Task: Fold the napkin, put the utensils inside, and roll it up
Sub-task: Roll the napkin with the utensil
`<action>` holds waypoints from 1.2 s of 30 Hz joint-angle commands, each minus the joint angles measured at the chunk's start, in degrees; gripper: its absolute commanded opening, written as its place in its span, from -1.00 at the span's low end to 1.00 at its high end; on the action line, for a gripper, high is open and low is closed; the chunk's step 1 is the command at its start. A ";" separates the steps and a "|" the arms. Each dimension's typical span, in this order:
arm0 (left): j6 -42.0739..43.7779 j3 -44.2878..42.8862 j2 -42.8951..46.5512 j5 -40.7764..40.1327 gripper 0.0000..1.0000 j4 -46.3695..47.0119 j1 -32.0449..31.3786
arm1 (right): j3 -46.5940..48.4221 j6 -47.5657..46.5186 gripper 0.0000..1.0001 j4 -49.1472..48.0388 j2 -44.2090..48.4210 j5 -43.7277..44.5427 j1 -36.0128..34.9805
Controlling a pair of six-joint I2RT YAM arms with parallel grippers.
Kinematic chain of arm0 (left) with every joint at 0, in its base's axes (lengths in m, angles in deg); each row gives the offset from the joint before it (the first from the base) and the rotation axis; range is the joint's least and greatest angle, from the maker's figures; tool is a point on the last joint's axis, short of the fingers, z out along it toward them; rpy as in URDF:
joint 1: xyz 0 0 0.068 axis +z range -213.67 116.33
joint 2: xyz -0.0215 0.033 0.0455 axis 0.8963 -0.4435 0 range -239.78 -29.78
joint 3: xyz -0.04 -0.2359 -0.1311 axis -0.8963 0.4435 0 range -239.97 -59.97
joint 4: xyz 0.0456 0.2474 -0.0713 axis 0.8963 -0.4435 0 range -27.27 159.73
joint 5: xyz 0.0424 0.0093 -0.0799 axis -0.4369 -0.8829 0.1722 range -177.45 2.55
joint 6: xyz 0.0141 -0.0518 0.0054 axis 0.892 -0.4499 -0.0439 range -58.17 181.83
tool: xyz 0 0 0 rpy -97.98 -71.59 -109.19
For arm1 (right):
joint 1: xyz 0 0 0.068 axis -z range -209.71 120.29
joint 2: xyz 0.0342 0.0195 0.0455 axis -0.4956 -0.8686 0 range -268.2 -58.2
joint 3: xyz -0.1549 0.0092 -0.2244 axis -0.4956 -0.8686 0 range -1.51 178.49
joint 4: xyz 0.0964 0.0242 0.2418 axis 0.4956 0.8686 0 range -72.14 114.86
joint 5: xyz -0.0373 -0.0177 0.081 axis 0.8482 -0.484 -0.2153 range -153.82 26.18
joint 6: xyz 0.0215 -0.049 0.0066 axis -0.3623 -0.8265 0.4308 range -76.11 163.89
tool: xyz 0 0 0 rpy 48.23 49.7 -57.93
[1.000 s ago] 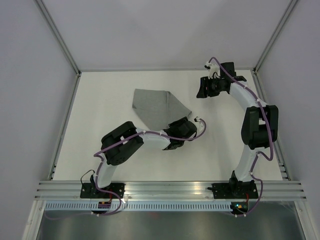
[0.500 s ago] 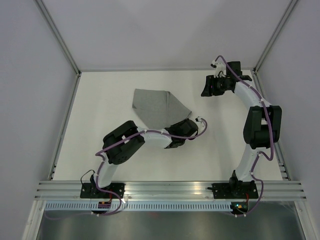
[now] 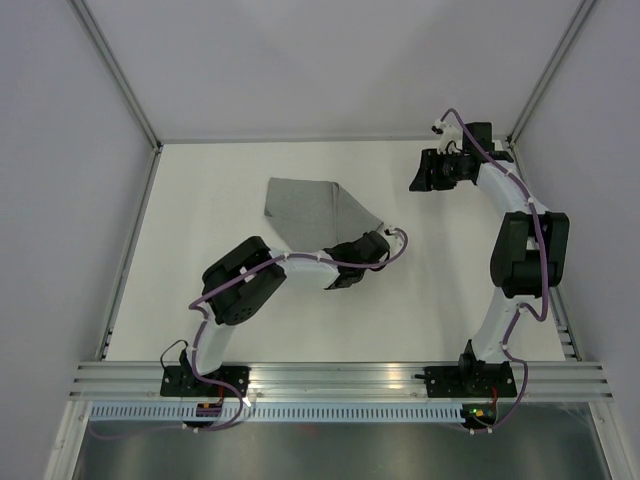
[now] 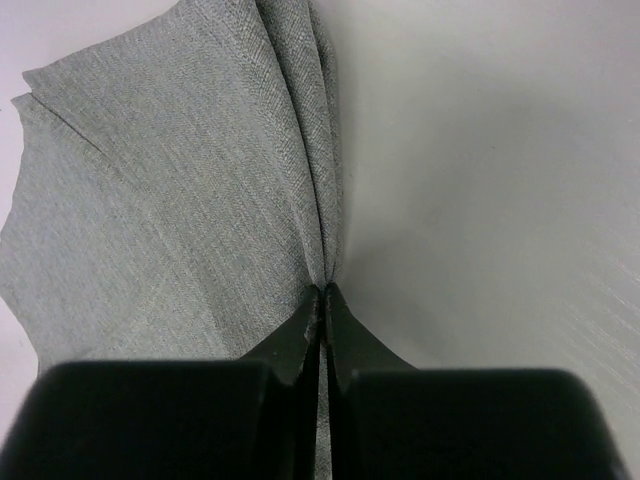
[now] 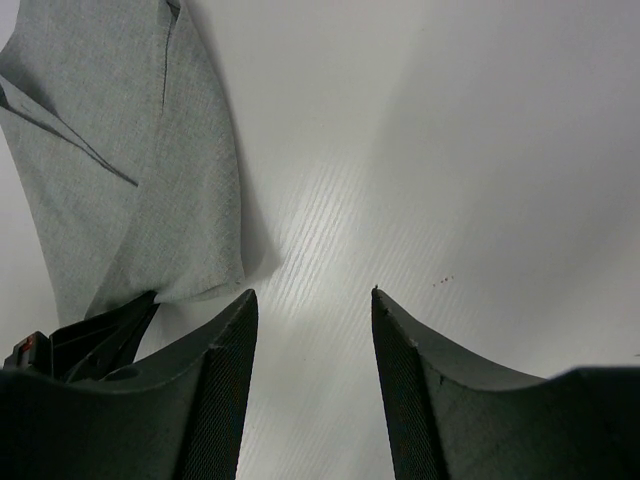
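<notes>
Napkin (image 3: 310, 210) lies partly folded mid table (image 3: 200, 300), its near-right corner still pinched in the clenched left gripper (image 4: 322, 305). Right gripper (image 5: 312, 300), jaws apart and empty, has backed toward far-right corner; fold looks unfinished, left arm's job.

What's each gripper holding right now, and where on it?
Left gripper is shut on the napkin, pinching a bunched fold at its edge. Right gripper is open and holds nothing.
</notes>
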 commanded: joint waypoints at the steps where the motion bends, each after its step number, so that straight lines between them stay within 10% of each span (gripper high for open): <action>1: -2.99 0.35 0.78 5.19 -0.95 -4.83 1.31 | 0.69 0.63 0.10 0.07 3.86 -1.26 -0.07; 36: -4.66 3.78 10.27 33.05 -0.95 -9.23 9.48 | -11.17 -7.36 0.08 -4.24 12.21 -8.55 -0.07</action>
